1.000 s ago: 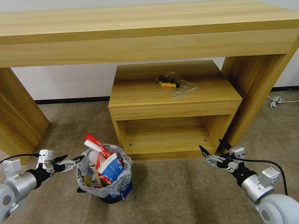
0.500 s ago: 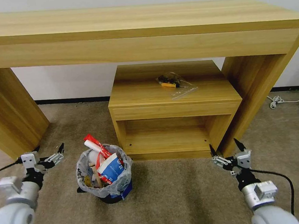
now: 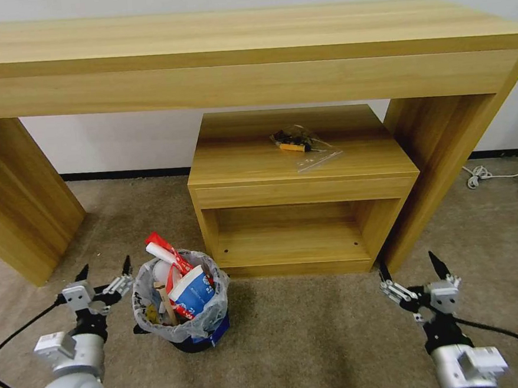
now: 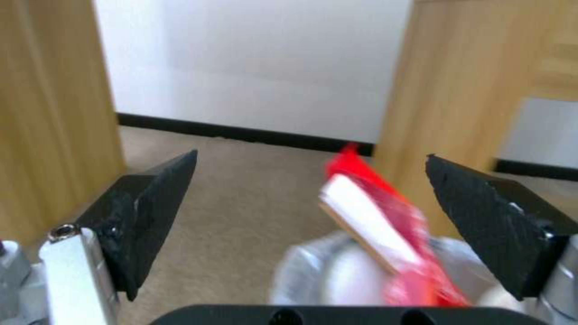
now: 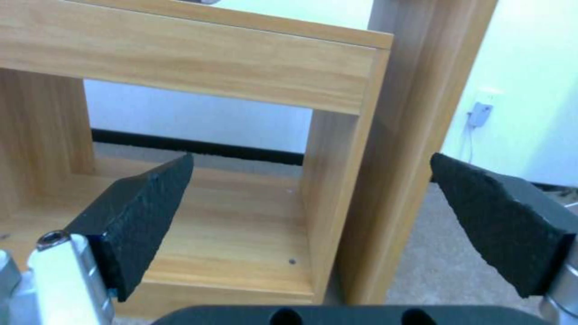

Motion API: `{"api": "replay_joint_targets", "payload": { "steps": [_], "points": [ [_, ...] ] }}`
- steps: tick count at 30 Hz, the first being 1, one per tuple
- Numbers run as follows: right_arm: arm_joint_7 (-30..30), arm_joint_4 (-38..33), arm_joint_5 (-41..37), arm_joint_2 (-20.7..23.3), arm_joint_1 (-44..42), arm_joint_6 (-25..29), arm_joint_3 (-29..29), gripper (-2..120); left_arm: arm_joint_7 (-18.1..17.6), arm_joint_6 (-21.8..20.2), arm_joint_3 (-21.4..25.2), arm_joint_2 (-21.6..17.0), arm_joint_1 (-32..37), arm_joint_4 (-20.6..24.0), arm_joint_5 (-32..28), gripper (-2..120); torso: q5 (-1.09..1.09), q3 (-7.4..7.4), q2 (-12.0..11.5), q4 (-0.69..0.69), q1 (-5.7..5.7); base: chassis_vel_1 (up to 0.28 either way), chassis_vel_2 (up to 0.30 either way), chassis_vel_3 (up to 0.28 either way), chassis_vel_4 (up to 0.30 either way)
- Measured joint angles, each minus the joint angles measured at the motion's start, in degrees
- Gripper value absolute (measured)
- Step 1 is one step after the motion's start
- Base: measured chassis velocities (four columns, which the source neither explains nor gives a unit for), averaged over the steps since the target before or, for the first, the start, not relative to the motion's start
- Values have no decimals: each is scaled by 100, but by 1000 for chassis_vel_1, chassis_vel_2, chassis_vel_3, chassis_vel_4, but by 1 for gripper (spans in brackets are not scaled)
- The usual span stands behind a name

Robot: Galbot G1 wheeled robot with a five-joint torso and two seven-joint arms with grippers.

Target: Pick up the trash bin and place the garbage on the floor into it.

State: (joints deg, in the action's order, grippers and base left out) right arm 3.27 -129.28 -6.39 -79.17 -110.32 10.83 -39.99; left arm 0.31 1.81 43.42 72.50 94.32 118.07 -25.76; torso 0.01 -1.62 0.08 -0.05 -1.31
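**Bin packed, carpet bare — the job looks close to finished**

The trash bin stands on the floor, at about seven o'clock from the low wooden cabinet that sits under the long desk. Its crinkly liner is crammed with garbage: a red wrapper and a white roll poke out at eleven o'clock, a blue-and-white paper cup leans in the middle, and a wooden stick stands among them. No loose litter lies on the visible stretch of carpet, so I judge the collecting done; what may remain is only backing away, or checking ground outside the frame.

The left gripper hangs just beside the bin, at nine o'clock from its rim, fingers spread and holding nothing. The right gripper sits well apart at the bin's three o'clock, near the desk leg, fingers likewise spread and empty.

The head view alone gives the whole layout — including a clear plastic bag on the cabinet top. The left wrist view looks between the open fingers at the red wrapper and the liner below it, though blurred, so contact with the bag is hard to rule out. The right wrist view faces the cabinet's open shelf and the desk leg.
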Motion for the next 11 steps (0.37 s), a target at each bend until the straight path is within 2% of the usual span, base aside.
{"api": "replay_joint_targets", "payload": {
  "steps": [2, 4, 5, 8, 11],
  "points": [
    [-12, -75, 19, -29, -174, 94, -32, 100, 1, 0, -46, -13, 139, 114, 0, 100, 1, 0, 0, 0, 0, 0, 0, 0, 0],
    [-25, -272, 99, -98, -698, 359, -69, 100, -59, 53, -208, -60, 482, 397, 8, 100, 0, 0, 0, 0, 0, 0, 0, 0, 0],
    [-25, -272, 99, -98, -698, 359, -69, 100, -59, 53, -208, -60, 482, 397, 8, 100, 0, 0, 0, 0, 0, 0, 0, 0, 0],
    [-40, -380, 120, -149, -1189, 614, -42, 100, -315, 232, -606, -175, 750, 578, 2, 100, -1, 0, 0, 0, 0, 0, 0, 0, 0],
    [-35, -380, 143, -168, -1219, 708, -36, 100, -396, 280, -794, -196, 766, 593, 83, 100, -1, 0, 0, 0, 0, 0, 0, 0, 0]
  ]
}}
